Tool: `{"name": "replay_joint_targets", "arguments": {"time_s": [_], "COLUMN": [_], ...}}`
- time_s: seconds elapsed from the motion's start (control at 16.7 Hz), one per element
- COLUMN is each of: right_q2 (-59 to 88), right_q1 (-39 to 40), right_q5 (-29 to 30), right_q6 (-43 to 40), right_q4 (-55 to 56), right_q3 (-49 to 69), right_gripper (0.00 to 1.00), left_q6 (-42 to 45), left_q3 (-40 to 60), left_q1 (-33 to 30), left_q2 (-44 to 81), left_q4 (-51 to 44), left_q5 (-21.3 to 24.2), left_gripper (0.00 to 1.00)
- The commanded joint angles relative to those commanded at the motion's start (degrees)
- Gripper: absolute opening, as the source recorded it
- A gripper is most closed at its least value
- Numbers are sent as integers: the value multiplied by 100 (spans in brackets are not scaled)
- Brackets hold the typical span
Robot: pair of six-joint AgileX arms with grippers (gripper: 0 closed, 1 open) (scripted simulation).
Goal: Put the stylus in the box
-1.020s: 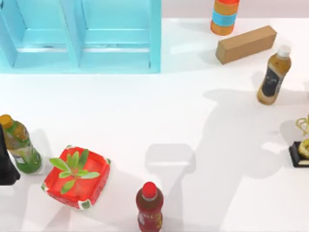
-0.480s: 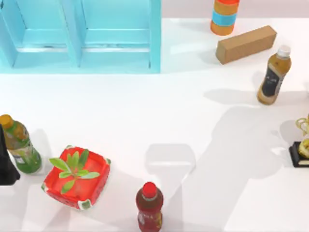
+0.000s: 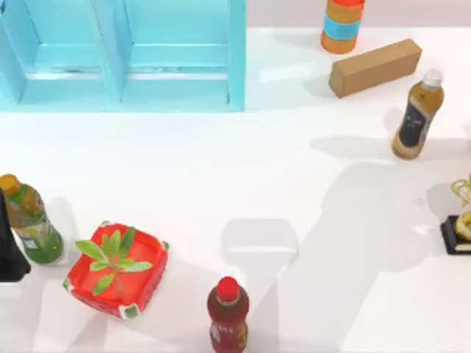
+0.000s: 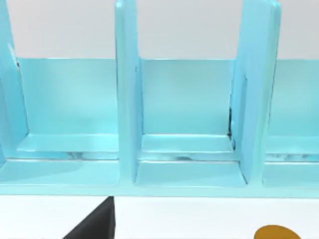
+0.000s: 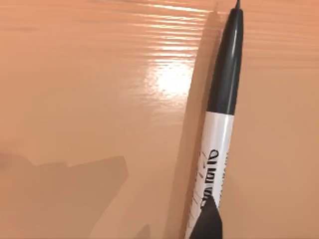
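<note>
R wrist cam: the stylus lies flat on a glossy orange-brown surface directly under my R gripper. Its black tip points away from the gripper, its white lettered barrel runs back beneath a dark wedge of it, and I can't tell whether the gripper is open, closed or gripping. L arm is parked at the table's left edge, just beside a green-label bottle, with the blue shelf straight ahead of it, and I can't tell the L gripper's state either.
</note>
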Motion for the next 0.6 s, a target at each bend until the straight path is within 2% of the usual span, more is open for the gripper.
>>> {"name": "replay_joint_targets", "arguments": {"time_s": [0.24,0.6], "right_q2": [0,0], "right_q1": [0,0], "right_q5": [0,0], "right_q6": [0,0], "right_q4": [0,0], "right_q3": [0,0], "right_gripper": [98,100], "left_q6": [0,0], "left_q3": [0,0], "left_q1": [0,0], "left_q2": [0,0], "left_q4": [0,0], "left_q5": [0,0], "left_gripper": [100,100]}}
